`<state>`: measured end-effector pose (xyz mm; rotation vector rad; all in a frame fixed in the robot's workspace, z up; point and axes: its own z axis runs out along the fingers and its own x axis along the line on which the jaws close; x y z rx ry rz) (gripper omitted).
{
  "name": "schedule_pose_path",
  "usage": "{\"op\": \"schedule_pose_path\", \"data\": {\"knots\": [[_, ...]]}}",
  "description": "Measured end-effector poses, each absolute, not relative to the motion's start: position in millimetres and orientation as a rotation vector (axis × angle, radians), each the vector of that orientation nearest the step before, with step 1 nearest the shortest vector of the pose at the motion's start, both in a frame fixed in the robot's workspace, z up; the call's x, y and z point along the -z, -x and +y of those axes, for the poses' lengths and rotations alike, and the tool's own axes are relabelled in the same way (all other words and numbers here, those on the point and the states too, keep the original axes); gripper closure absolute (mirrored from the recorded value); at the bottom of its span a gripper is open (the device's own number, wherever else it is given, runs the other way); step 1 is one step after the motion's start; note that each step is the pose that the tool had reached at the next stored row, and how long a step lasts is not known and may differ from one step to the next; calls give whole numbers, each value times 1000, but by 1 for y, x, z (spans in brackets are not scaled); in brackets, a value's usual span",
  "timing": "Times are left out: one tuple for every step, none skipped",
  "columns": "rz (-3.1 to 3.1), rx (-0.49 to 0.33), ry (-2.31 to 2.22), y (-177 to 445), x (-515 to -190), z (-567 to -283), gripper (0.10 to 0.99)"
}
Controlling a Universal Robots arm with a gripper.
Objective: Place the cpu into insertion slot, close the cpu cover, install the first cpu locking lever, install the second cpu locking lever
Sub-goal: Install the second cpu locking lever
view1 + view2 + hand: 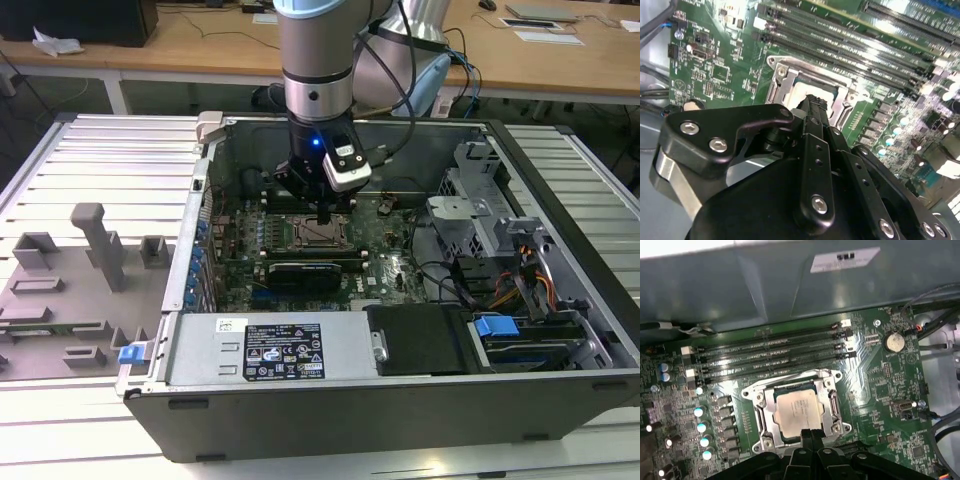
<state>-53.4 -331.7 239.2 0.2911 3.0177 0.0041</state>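
Cpu (pixel 797 411) in insertion slot (pixel 761 405), just beyond pressed-together fingers (pixel 810 436)

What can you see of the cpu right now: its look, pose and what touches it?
The cpu is a flat square chip with a pale silvery metal top carrying faint print. It lies level in the insertion slot, and the cpu cover frames it with its top showing through the cut-out. In the first wrist view the gripper sits at its near edge; contact cannot be judged.
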Motion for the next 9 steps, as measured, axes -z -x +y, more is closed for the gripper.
{"op": "schedule_pose_path", "data": {"knots": [[3018, -4, -291, 53, -239, -334, 980], [3018, -4, -291, 53, -239, -336, 980], [3018, -4, -291, 53, -239, -339, 980], [3018, -4, -291, 53, -239, -341, 980], [3018, -4, -291, 53, -239, -343, 980], [3018, -4, -291, 53, -239, -345, 980], [3018, -4, -291, 53, -239, -346, 980], [3018, -4, -291, 53, -239, -347, 980], [3018, -4, -291, 53, -239, -348, 980]]}}
